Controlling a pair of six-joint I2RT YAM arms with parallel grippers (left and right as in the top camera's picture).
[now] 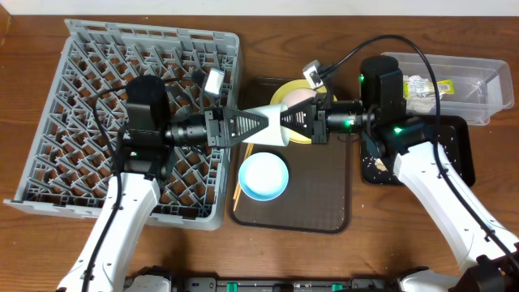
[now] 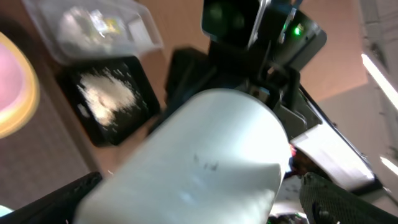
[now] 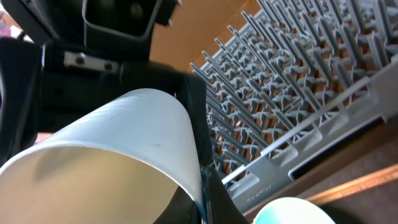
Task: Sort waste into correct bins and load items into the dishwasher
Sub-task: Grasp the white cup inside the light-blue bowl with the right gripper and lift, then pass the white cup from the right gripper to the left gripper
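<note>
The white cup (image 1: 274, 138) hangs in the air between both grippers, above the brown tray's left end. My right gripper (image 1: 293, 122) is shut on its rim (image 3: 202, 199). The cup fills the right wrist view (image 3: 112, 162). My left gripper (image 1: 266, 126) is open, its fingers spread wide either side of the cup's underside (image 2: 211, 155). The grey dish rack (image 1: 81, 97) lies at the left. The light blue bowl (image 1: 263, 177) sits on the brown tray. The yellow plate (image 1: 285, 92) is partly hidden behind the grippers.
Chopsticks (image 1: 238, 191) lie along the brown tray's (image 1: 316, 195) left edge. The clear tub (image 1: 486, 81) at the back right holds the wrapper (image 1: 422, 85). The black tray (image 1: 458, 154) in front of it holds rice scraps (image 1: 379, 165), under my right arm.
</note>
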